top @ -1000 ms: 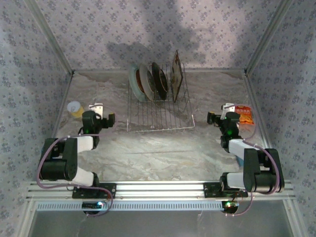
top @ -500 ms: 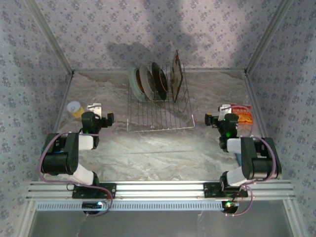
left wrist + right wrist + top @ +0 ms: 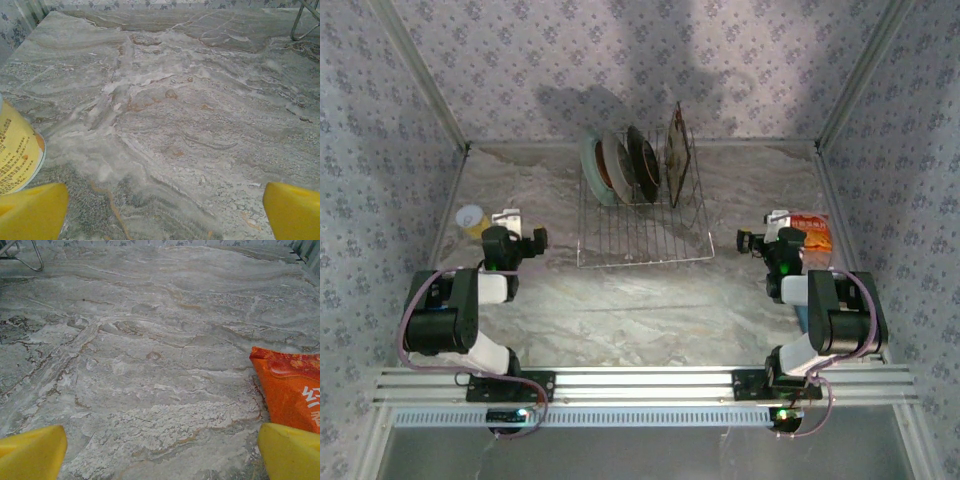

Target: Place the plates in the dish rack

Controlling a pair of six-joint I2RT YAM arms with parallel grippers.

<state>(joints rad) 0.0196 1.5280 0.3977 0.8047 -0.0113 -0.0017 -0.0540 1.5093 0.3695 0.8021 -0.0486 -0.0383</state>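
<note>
Several plates stand upright in the back of the dish rack: a pale grey-blue one, a brown-rimmed one, a dark one and a square one. My left gripper hovers low over the table to the left of the rack, open and empty. In the left wrist view its yellow fingertips stand wide apart over bare marble. My right gripper sits to the right of the rack, likewise open with nothing between its yellow fingertips.
A yellow cup stands just left of the left gripper. An orange snack packet lies right beside the right gripper. A wire corner of the rack shows in both wrist views. Patterned walls enclose the marble table.
Both arms have kept nearly the same pose. The grippers shifted only slightly and stayed open. The plates and rack have not moved.
</note>
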